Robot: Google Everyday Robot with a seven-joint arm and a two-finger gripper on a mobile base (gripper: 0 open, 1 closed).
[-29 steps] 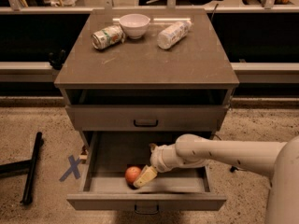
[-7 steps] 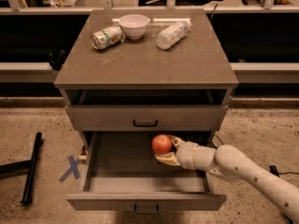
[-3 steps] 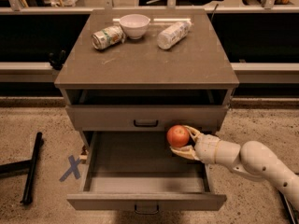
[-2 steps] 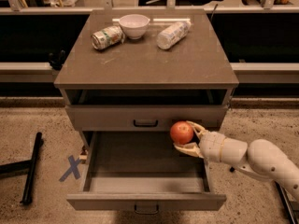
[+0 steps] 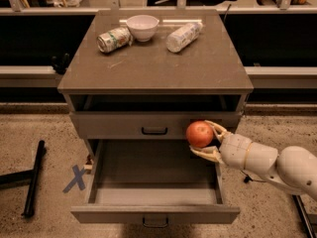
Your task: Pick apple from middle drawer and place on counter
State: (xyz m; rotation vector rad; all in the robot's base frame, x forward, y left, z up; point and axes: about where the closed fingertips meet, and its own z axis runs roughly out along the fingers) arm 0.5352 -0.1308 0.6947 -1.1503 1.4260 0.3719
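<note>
the end effector (image 5: 204,139), two pale cream fingers on a smooth, rounded white arm (image 5: 277,165), pinches the apple (image 5: 199,134), one finger curving over its upper right and one under it. the apple is round, glossy and red-orange. it is held in the air above the right edge of the open drawer (image 5: 153,167), level with the flat front of the closed drawer (image 5: 114,125) above. the open drawer is wide, shallow and grey-brown, with a small dark bar handle. the bench (image 5: 153,66) is a smooth, matte grey-brown slab. at its back stand a round white bowl (image 5: 142,27), a dented can (image 5: 114,38) on its side to the left, and a crinkled pale bottle (image 5: 183,36) lying to the right. a blue x (image 5: 75,178) marks the speckled floor.
</note>
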